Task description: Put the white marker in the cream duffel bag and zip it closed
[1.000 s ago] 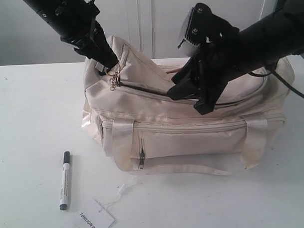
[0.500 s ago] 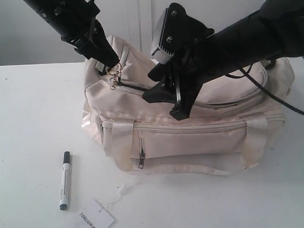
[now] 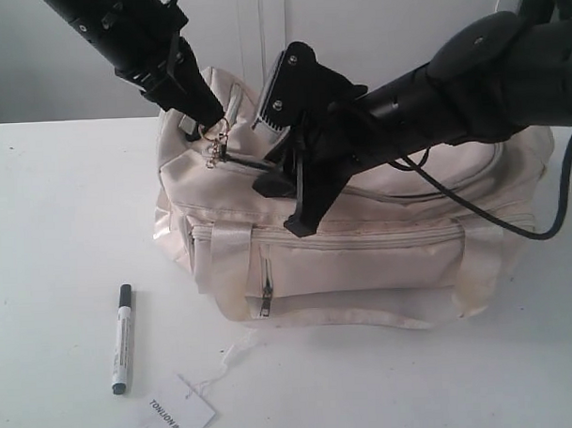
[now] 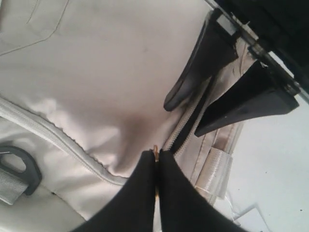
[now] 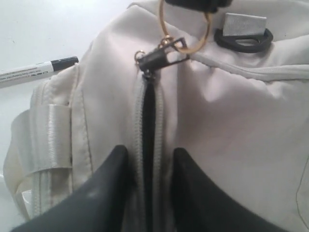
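item: large soft cream fabric duffel bag (image 3: pixel 363 258) on white table (image 3: pixel 42 232), top zip showing a narrow dark slit. left gripper (image 4: pixel 155 157) clenched on the dark metal zip slider with gold ring pull (image 5: pixel 157 58). right gripper (image 5: pixel 149 154) parted, fingers resting on the fabric either side of the slit, grasping nothing. slim white marker with black cap (image 3: pixel 121 338) lies on the table, well apart from the bag, near the white paper tag (image 3: pixel 180 410). step, as judged: opening the bag. next: widen the mouth, then free one gripper to fetch the marker.
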Tool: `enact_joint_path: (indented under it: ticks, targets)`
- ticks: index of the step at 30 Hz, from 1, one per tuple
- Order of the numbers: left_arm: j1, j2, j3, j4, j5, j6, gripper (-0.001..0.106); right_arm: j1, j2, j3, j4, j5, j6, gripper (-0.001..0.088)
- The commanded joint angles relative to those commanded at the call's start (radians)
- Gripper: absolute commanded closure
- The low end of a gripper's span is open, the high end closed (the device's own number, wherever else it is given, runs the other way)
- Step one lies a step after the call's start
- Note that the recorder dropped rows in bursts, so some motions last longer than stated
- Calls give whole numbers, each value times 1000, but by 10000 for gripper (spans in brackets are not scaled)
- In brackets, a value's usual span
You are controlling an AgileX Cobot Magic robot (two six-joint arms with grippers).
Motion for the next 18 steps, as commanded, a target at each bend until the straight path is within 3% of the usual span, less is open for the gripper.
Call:
enact_joint_path:
  ticks: [5,18]
  targets:
    - [0,2,0,64,0,-5,1053,0,0,0,0,0,0,860]
    - [0,24,0,211,0,-15,1053,0,-35,0,-2,4,0,868]
